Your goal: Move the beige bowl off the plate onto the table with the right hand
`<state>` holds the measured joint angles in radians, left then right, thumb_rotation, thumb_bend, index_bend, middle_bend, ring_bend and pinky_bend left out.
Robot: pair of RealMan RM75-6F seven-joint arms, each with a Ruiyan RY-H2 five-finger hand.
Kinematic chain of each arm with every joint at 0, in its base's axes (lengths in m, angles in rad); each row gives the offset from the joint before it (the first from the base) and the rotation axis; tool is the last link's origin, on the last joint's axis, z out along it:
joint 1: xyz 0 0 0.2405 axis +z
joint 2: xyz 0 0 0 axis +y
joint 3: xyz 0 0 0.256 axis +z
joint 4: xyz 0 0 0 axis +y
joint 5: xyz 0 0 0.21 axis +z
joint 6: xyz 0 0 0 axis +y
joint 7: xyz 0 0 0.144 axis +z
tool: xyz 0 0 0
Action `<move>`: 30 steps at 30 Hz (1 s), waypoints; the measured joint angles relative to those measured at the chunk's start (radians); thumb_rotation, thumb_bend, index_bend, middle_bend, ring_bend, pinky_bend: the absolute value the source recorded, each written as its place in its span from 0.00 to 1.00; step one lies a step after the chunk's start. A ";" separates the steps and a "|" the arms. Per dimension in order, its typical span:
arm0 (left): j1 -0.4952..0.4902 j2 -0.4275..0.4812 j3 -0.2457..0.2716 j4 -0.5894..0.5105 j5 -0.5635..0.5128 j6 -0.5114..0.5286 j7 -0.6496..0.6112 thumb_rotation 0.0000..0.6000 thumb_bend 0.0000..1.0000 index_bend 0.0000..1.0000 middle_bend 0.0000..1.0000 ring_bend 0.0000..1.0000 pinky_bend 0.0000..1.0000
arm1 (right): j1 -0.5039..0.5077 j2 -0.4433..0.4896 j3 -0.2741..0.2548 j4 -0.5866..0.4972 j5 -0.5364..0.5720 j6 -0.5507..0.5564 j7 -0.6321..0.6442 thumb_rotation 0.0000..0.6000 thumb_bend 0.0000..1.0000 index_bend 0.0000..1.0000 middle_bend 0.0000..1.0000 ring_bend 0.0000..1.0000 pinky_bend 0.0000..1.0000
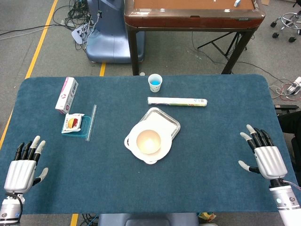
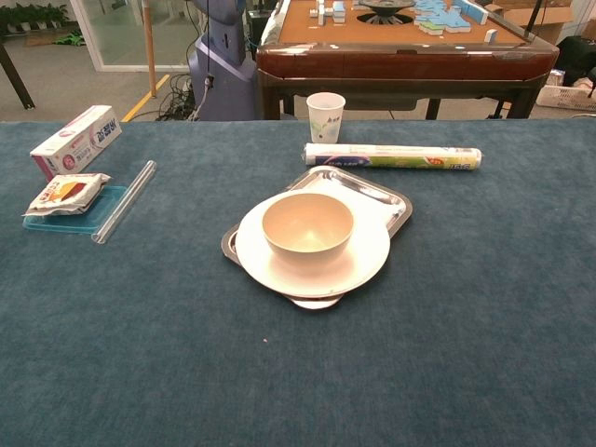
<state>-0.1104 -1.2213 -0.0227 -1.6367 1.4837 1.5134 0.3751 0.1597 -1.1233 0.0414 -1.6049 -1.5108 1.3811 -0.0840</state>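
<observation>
- Beige bowl sat upright on the white plate, well to the left of the right hand and a bit further from the robot than it; nothing was touching it.
- Plate rested on a metal tray, overhanging the tray's near corner; the tray lay tilted diagonally on the blue table.
- Right hand hovered or rested flat near the table's right edge, fingers apart, holding nothing; seen in head view only.
- Left hand was at the near left corner, far across the table from the right hand, fingers spread, nothing in it.
- Wrapped roll lay flat just beyond the tray, up and left of the right hand.
- Paper cup stood upright past the roll, near the far table edge.
- Well left of the bowl, ahead of the left hand: snack packet on a teal tray, clear tube beside it, white-pink box further back.
</observation>
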 measured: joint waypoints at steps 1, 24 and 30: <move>0.002 0.000 0.002 0.003 0.001 0.007 -0.002 1.00 0.27 0.00 0.00 0.00 0.00 | 0.000 0.000 0.000 0.000 0.000 0.000 -0.001 1.00 0.24 0.15 0.04 0.00 0.00; -0.011 0.018 -0.024 -0.018 -0.005 -0.011 -0.014 1.00 0.27 0.00 0.00 0.00 0.00 | 0.029 0.039 0.009 -0.021 0.023 -0.065 0.052 1.00 0.23 0.14 0.04 0.00 0.00; -0.008 0.022 -0.026 -0.021 -0.004 -0.006 -0.024 1.00 0.27 0.00 0.00 0.00 0.00 | 0.085 0.075 0.034 -0.067 0.035 -0.137 0.083 1.00 0.21 0.12 0.03 0.00 0.00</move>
<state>-0.1180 -1.1992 -0.0484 -1.6580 1.4801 1.5076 0.3510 0.2446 -1.0484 0.0750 -1.6717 -1.4755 1.2439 -0.0007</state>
